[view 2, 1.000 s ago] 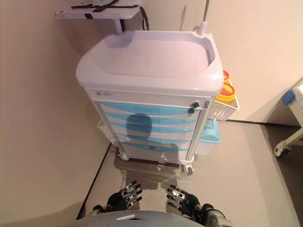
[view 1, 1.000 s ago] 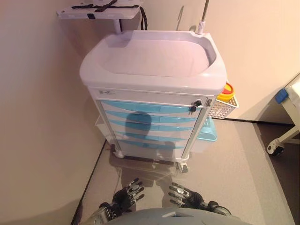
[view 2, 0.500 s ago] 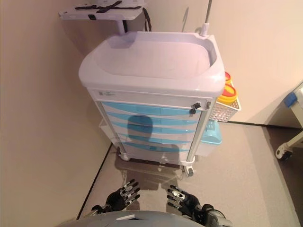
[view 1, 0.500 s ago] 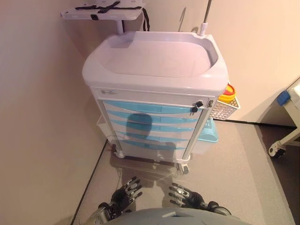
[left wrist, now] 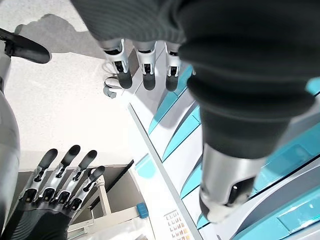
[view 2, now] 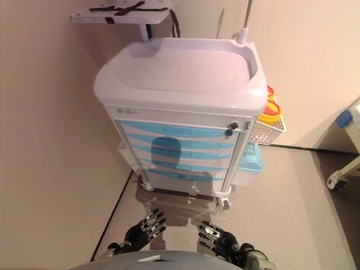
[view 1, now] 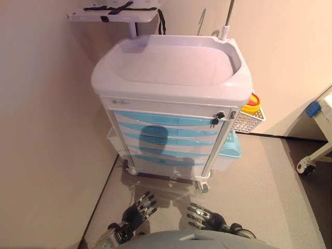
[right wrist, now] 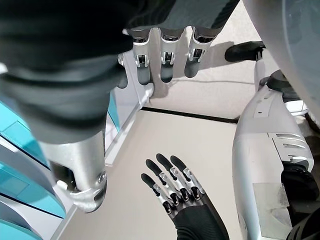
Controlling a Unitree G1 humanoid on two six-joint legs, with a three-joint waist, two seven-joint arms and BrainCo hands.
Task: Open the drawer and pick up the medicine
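A white medical cart (view 1: 171, 85) with several light-blue drawers (view 1: 166, 136) stands against the wall ahead; all drawers are closed and no medicine shows. A lock with a key (view 1: 218, 116) sits at the top drawer's right end. My left hand (view 1: 137, 210) hangs low in front of the cart, fingers straight and holding nothing. My right hand (view 1: 207, 218) is beside it, also open and empty. Both hands are well short of the drawers.
A white basket (view 1: 249, 120) with yellow and red containers hangs on the cart's right side above a light-blue bin (view 1: 231, 147). A shelf (view 1: 111, 11) sticks out behind the cart. A wall runs along the left. A wheeled white frame (view 1: 316, 140) stands at the right.
My left hand has risen slightly and moved a little toward the cart. The right hand has stayed put.
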